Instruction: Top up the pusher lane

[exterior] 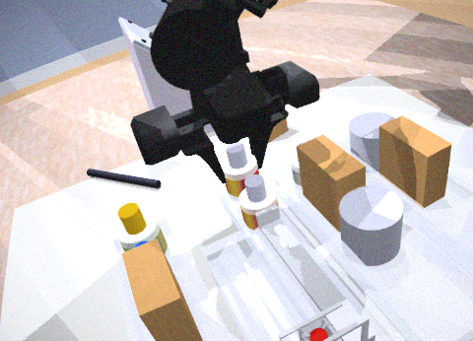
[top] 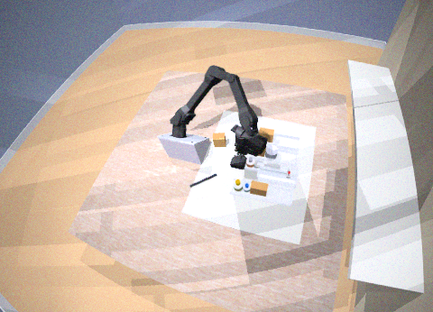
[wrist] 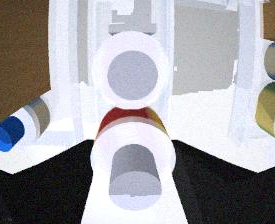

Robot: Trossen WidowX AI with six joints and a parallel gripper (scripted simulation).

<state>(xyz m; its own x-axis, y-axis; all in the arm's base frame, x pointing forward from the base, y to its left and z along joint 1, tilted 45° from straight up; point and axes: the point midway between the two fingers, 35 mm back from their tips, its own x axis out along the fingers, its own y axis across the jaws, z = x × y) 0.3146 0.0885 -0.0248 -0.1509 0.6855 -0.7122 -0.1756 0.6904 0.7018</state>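
Grey-capped jar (exterior: 236, 182) (wrist: 133, 131): clamped upright, or near it, between the black jaws (top: 245, 155) (exterior: 241, 174), which press its sides below the white shoulder. Its place: at the front end of the sprung lane, its twin, the lane jar (top: 251, 160) (exterior: 256, 208) (wrist: 132, 75), close by at twelve o'clock in the wrist view, five o'clock in the exterior. Whether the two touch, or the base has reached the lane floor, cannot be told.

Handling, by judgement: light, stiff-walled, smooth enough to twist or slip under the spring's push. Best hold is the straight body, evenly from both sides, as now; the narrow cap would give poor leverage and invite tipping. Push probably level and slow, letting go only once seated behind the stop.

Labels: red and yellow patches on the held jar's body; like colours on its twin. No brand noted. No lettering readable on either jar; caps look plain.
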